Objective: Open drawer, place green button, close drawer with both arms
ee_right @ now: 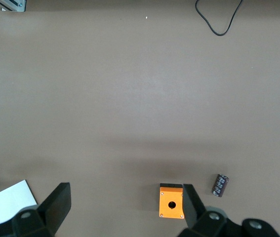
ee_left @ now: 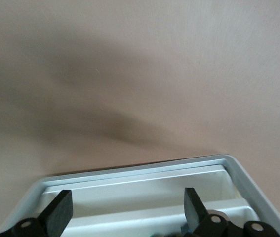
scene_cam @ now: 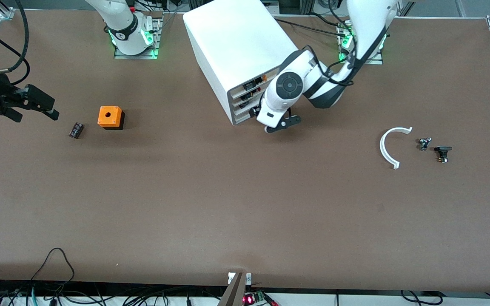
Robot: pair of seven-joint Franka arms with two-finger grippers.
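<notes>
The white cabinet (scene_cam: pixel 236 42) stands near the arms' bases, its drawer fronts turned toward the left arm's end. My left gripper (scene_cam: pixel 281 124) is in front of its lowest level and covers that part in the front view. In the left wrist view the cabinet's grey-rimmed front shows with its levels, and my left gripper (ee_left: pixel 125 210) is open over it, holding nothing. A small green and blue bit (ee_left: pixel 183 232) shows there at the picture's edge; it may be the button, mostly cut off. My right gripper (scene_cam: pixel 36 106) is open and empty, in the air over the right arm's end of the table.
An orange cube with a hole (scene_cam: pixel 110 117) and a small black part (scene_cam: pixel 76 130) lie beside each other below my right gripper (ee_right: pixel 125 207). A white arc (scene_cam: pixel 391 146) and two small dark parts (scene_cam: pixel 424 143) (scene_cam: pixel 442 153) lie toward the left arm's end.
</notes>
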